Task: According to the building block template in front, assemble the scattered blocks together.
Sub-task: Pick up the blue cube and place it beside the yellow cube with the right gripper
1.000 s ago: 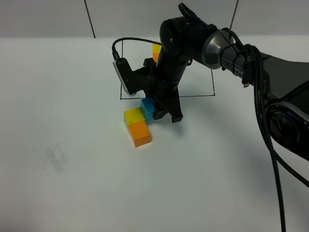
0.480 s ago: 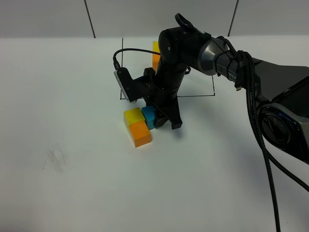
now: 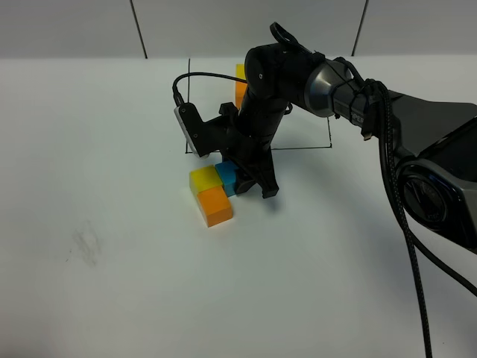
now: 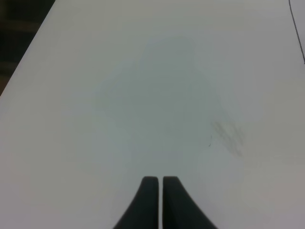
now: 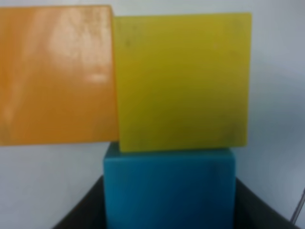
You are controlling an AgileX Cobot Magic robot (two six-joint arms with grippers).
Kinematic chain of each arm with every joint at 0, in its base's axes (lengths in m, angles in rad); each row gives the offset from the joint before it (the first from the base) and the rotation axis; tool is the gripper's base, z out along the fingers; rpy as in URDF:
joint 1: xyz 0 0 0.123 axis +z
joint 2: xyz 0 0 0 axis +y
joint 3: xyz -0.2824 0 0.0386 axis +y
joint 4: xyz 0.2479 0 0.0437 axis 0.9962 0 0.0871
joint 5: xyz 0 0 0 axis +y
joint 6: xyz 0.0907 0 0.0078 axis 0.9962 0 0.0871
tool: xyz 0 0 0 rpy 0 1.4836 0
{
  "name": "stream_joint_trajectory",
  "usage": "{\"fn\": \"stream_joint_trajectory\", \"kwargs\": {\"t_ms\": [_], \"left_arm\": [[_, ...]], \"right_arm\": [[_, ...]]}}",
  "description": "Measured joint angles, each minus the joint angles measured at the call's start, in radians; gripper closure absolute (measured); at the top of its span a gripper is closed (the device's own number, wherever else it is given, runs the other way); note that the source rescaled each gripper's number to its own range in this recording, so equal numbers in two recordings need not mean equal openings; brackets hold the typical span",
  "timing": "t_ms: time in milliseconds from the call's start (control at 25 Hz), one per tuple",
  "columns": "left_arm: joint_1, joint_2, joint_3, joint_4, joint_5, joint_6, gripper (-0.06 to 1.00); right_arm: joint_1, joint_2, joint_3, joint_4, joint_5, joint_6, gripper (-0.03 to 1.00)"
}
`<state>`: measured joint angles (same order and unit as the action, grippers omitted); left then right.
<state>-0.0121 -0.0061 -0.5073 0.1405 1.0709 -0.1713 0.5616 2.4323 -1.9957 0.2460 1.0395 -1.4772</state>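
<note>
Three loose cubes sit pressed together on the white table, just in front of the near edge of the black rectangle outline. The blue cube is gripped between the two dark fingers of the right gripper, which stands almost upright over it; in the right wrist view the blue cube fills the space between the finger tips, one tip showing at each side. The yellow cube touches the blue one's side, and the orange cube lies against the yellow one on its near side, so the trio forms an L.

Behind the right arm, inside the outlined rectangle, only part of the building block template shows: a yellow face above an orange one, the rest hidden by the arm. A silver-edged wrist camera with a looping black cable juts from the arm toward the left side of the scene.

The left gripper is out of the high camera's sight; its own wrist view shows two dark fingertips pressed together with nothing between them, hanging above bare tabletop marked by a faint grey smudge.
</note>
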Motion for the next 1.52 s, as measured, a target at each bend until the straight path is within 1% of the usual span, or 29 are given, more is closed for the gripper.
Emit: {"fn": "stream_joint_trajectory", "kwargs": {"t_ms": [440,1040,1120,1240,1320,1400,1520], "left_arm": [[0.000,0.000,0.000,0.000,0.000,0.000,0.94],[0.000,0.000,0.000,0.000,0.000,0.000,0.94],[0.000,0.000,0.000,0.000,0.000,0.000,0.94],[0.000,0.000,0.000,0.000,0.000,0.000,0.94],[0.000,0.000,0.000,0.000,0.000,0.000,0.94],[0.000,0.000,0.000,0.000,0.000,0.000,0.94],[0.000,0.000,0.000,0.000,0.000,0.000,0.94]], "right_arm": [[0.000,0.000,0.000,0.003,-0.004,-0.017,0.43],[0.000,0.000,0.000,0.003,0.025,0.004,0.43],[0.000,0.001,0.000,0.003,0.027,0.004,0.37],[0.000,0.001,0.000,0.003,0.029,0.004,0.20],[0.000,0.001,0.000,0.003,0.029,0.004,0.11],[0.000,0.001,0.000,0.002,0.029,0.004,0.07],[0.000,0.001,0.000,0.002,0.029,0.005,0.05]]}}
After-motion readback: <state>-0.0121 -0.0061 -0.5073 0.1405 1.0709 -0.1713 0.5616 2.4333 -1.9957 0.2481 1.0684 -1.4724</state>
